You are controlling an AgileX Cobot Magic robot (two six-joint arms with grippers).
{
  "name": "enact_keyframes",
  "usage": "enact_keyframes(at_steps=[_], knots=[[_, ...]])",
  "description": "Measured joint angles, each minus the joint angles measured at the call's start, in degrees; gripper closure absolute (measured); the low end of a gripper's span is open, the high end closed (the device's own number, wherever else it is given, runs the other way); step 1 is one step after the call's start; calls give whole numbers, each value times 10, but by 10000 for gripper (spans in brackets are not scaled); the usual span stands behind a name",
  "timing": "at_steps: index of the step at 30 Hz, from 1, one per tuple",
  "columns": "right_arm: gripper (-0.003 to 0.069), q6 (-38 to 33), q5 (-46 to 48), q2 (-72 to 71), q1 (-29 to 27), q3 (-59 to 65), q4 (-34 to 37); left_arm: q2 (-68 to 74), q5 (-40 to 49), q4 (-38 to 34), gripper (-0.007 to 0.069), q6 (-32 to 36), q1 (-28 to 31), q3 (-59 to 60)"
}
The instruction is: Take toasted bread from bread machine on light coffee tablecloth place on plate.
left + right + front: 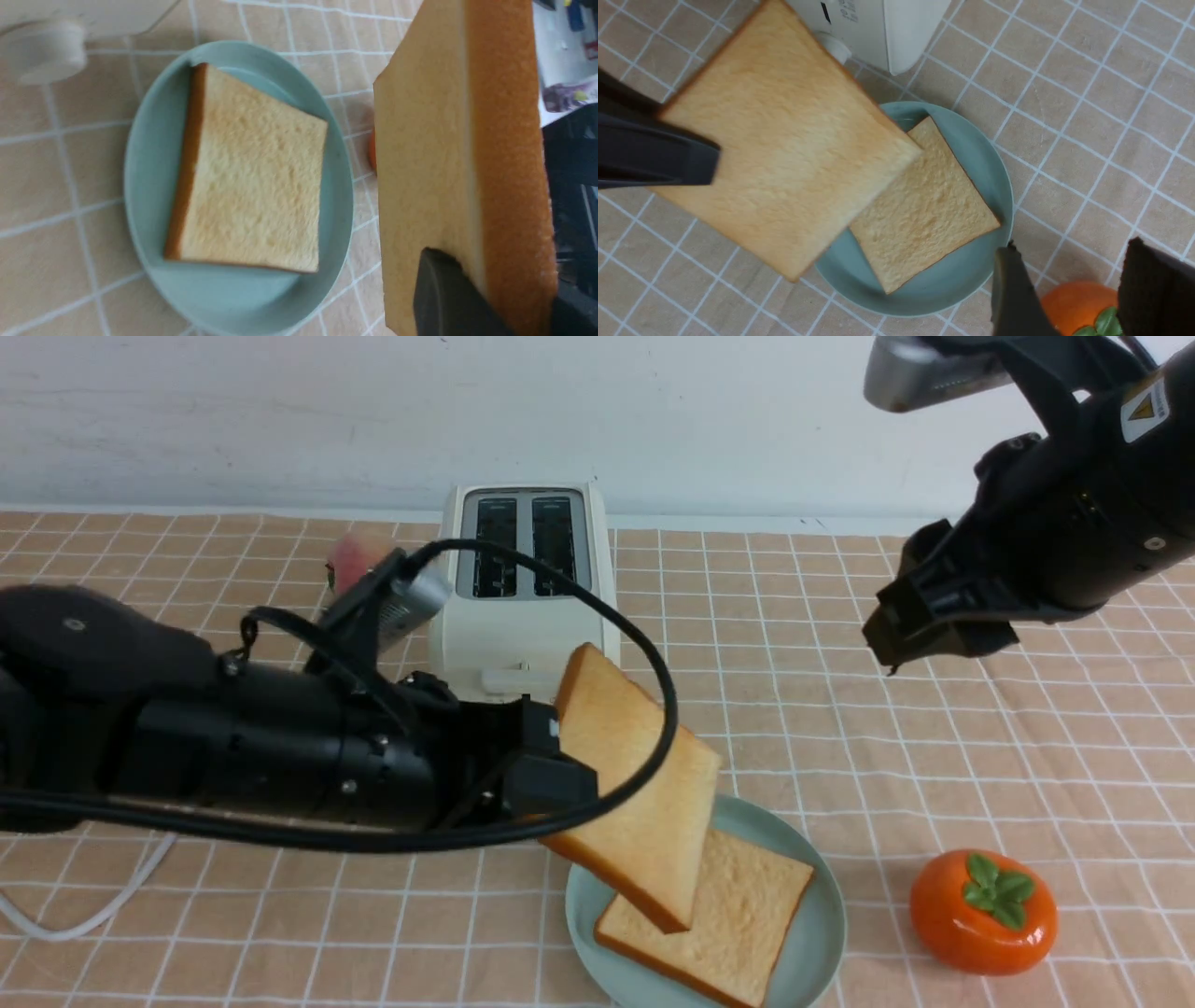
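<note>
My left gripper (551,756) is shut on the edge of one toasted bread slice (644,803), which hangs tilted in the air over the near-left part of the plate (822,933). In the left wrist view its black fingers (444,294) pinch that slice (444,154) at the crust. A second slice (719,924) lies flat on the pale green plate (154,140). Behind stands the cream bread machine (523,588), both slots dark and empty, on the light coffee tablecloth (934,756). My right gripper (896,635) hovers high to the right, open and holding nothing (1073,247).
An orange persimmon-shaped object (983,912) sits on the cloth right of the plate, directly under my right gripper in the right wrist view (1078,303). A white cord (93,915) trails at the near left. A pinkish object (359,560) shows behind my left arm.
</note>
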Motion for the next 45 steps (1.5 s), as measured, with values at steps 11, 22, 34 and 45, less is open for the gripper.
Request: enact_keyframes(at_steps=[11, 22, 34, 45], knots=[[341, 0, 7, 0, 0, 0, 4, 147, -71, -151, 525, 104, -75, 1], [342, 0, 16, 0, 0, 0, 10, 136, -140, -50, 74, 54, -89, 1], [342, 91, -24, -25, 0, 7, 11, 83, 74, 531, 34, -397, 75, -32], [440, 345, -204, -194, 0, 264, -195, -106, 150, 527, 449, -440, 85, -12]])
